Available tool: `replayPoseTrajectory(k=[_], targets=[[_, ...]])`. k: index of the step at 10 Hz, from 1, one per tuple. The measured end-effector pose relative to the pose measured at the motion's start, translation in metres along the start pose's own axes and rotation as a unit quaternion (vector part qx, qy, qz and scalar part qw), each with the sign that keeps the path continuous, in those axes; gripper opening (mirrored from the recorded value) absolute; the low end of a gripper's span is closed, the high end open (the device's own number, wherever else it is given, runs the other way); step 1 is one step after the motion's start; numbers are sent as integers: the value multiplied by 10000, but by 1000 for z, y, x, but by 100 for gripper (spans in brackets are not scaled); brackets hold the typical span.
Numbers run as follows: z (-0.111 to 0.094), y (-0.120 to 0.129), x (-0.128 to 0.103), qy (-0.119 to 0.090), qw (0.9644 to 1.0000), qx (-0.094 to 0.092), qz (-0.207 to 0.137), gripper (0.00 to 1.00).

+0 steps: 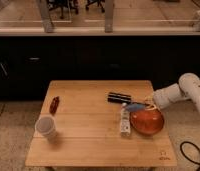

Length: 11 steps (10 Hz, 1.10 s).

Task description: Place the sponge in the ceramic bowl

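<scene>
Over at the left of the tabletop [88, 142] a white cup [46, 128] is standing upright near the front-left corner, and a small reddish-brown item [54, 104] is lying behind it, close to the left edge; both are sitting well apart from where I am working. The middle of the tabletop is lying bare, giving wide room on that side. Further right a black box [120, 97] is lying crosswise toward the back, and a pale bottle [125, 121] is lying on its side just in front of it, its length running front to back and its right flank just beside the ceramic bowl [148, 131]. Those two are crowding the bowl's left side. The sponge [135, 106] is showing as a small blue patch at the bowl's back-left rim, between the black box and the bowl, right at the tip of my hand [149, 103]. My hand is hanging over the bowl's back rim, and I cannot tell whether it is clasping the sponge or loose. My arm [185, 89] is reaching in from the right, past the tabletop's right edge. The bowl is sitting near that edge, with a dark cable [189, 150] lying on the floor beyond.
</scene>
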Motion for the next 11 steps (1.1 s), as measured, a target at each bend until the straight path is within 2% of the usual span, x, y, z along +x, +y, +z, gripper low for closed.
replayPoseTrajectory(k=[5,11], targets=[[0,1,2,30,10000,36,10,45],[-4,2,6,70,9999,127,28,45]])
